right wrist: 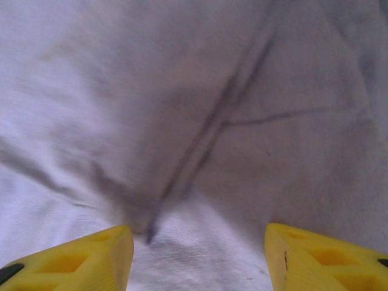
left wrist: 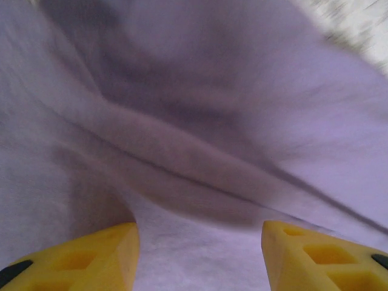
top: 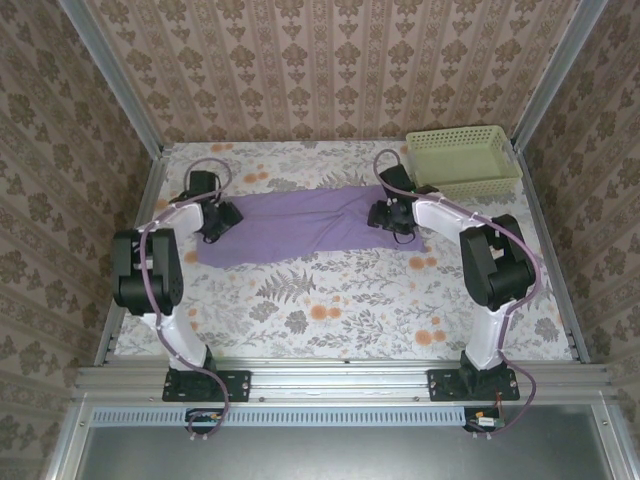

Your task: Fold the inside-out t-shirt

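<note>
Lavender shirt [top: 290, 222]: thin, soft, plain cloth. It lies as a wrinkled band across the far half of the table [top: 330, 300], long axis left to right.
Shirt ends: the left end is at the left gripper [top: 218, 222] and the right end at the right gripper [top: 386, 215].
Handling (my read): light and limp, with no stiffness. It will sag from any pinch and drag or bunch on the table cover. Not fragile. More likely to cling than slip.
Layers: it looks doubled. A raised fold ridge [left wrist: 182, 157] shows in the left wrist view and a stitched seam [right wrist: 206, 133] in the right wrist view.
Left gripper state: open. The yellow fingers [left wrist: 91, 254] stand apart just above the cloth, with nothing pinched.
Right gripper state: open too. Its fingers [right wrist: 85, 257] are spread over the seam area and hold nothing.
Where to grip (my read): take a ridge, hem or seam at each end, where the cloth stands proud of the table. Pinch all layers and keep both ends level.
Risk: catching only the top layer lets the rest peel away. An uneven pull would skew the fold.
Table: floral cover, so some friction under the cloth.
Basket [top: 470, 185]: pale green mesh in the far right corner, near the shirt's right end. I can't tell if they touch. Not part of the job.
</note>
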Robot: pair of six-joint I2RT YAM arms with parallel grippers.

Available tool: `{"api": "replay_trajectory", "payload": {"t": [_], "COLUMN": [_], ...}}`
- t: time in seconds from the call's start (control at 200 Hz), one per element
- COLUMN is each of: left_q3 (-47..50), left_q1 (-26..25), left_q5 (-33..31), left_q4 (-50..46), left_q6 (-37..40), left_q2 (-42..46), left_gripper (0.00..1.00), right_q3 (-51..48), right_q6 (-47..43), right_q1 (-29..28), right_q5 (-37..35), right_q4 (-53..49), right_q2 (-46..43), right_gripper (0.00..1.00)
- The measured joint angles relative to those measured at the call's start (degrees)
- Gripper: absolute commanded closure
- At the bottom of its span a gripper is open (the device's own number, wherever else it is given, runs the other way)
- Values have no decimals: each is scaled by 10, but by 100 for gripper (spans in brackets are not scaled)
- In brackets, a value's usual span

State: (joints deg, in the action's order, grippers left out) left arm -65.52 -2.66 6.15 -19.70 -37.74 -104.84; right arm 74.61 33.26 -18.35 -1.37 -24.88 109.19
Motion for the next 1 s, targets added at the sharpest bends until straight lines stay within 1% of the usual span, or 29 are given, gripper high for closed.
{"api": "replay_trajectory", "payload": {"t": [0.06, 0.18, 0.24, 0.32, 0.365, 0.42, 0.52, 0.545, 0.565, 0.58, 0.685, 0.78, 0.87, 1.0], "left_q3": [18, 43, 59, 74, 79, 83, 91, 94, 96, 97, 103, 103, 103, 103], "left_q1": [10, 45, 63, 76, 80, 82, 84, 84, 83, 83, 75, 62, 57, 58], "left_q5": [13, 47, 67, 77, 80, 79, 64, 58, 54, 51, 29, 26, 31, 44], "left_q4": [10, 45, 63, 71, 73, 72, 56, 50, 46, 43, 24, 25, 26, 34], "left_q6": [-3, -15, -18, -19, -19, -19, -17, -16, -16, -16, -15, -15, -15, -21], "left_q2": [-9, 5, 13, 24, 29, 34, 50, 56, 61, 65, 99, 118, 113, 84], "left_gripper": [44, 43, 42, 41, 40, 39, 38, 37, 37, 37, 34, 33, 33, 32], "right_q3": [-17, -43, -48, -59, -63, -65, -65, -65, -64, -63, -27, 29, 82, 140], "right_q6": [12, 30, 35, 34, 34, 27, 10, 5, 2, -4, -29, -46, -53, -57], "right_q1": [14, 46, 53, 51, 46, 37, 19, 16, 14, 13, 14, 16, 16, 17], "right_q5": [3, 5, 7, 8, 7, 3, -26, -34, -40, -45, -74, -90, -94, -94], "right_q4": [2, 10, 21, 35, 38, 34, 11, 6, 3, -2, -35, -56, -67, -90], "right_q2": [3, 5, 2, -4, -9, -15, -36, -43, -48, -51, -52, -24, 21, 90], "right_gripper": [38, 36, 35, 32, 28, 18, 10, 6, 1, 0, 0, 0, 0, 0]}}
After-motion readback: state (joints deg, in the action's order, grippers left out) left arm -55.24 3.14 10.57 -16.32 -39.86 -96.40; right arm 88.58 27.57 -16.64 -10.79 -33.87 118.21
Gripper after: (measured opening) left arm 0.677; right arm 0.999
